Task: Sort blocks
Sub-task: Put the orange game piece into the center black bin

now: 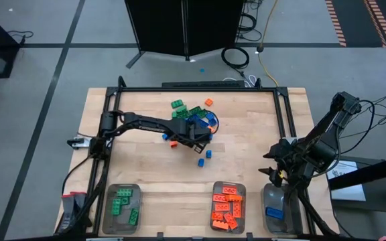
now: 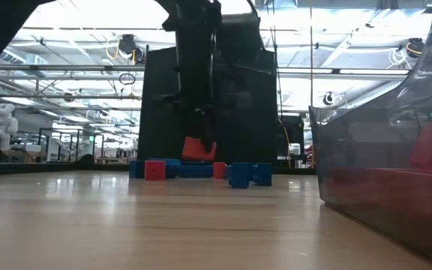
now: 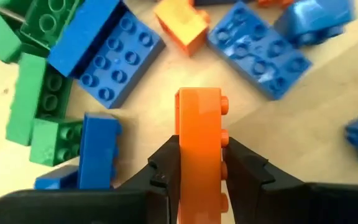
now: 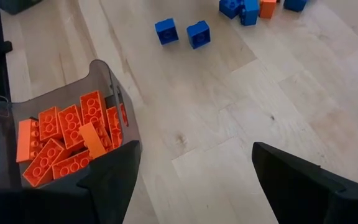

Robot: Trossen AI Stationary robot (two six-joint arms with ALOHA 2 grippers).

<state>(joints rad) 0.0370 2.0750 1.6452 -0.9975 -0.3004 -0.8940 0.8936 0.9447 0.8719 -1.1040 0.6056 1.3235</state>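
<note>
- Left gripper [image 3: 199,163] has its fingers clamped on one orange brick [image 3: 199,134], pinched on edge, right at the near side of the loose pile [image 1: 193,114] in the middle of the table [image 1: 246,154]. From the low camera the brick looks just clear of the wood, so I'd call this the pick-up step.
- Next, I reckon, it has to go over to the orange tray [image 1: 228,206] at the front edge and get dropped in. That's the middle tray, so watch the walls on the way in.
- Right gripper [image 1: 273,171] is parked over by the blue tray [image 1: 277,209], fingers wide apart, holding nothing.
- Counts: three clear trays. The green tray [image 1: 121,209] has roughly four bricks, the orange one maybe nine or ten, the blue one just one that I can see.
- Pile left: a dozen or so, mostly blue and green with a couple of orange, plus two small blue ones [image 4: 182,31] sitting apart.
</note>
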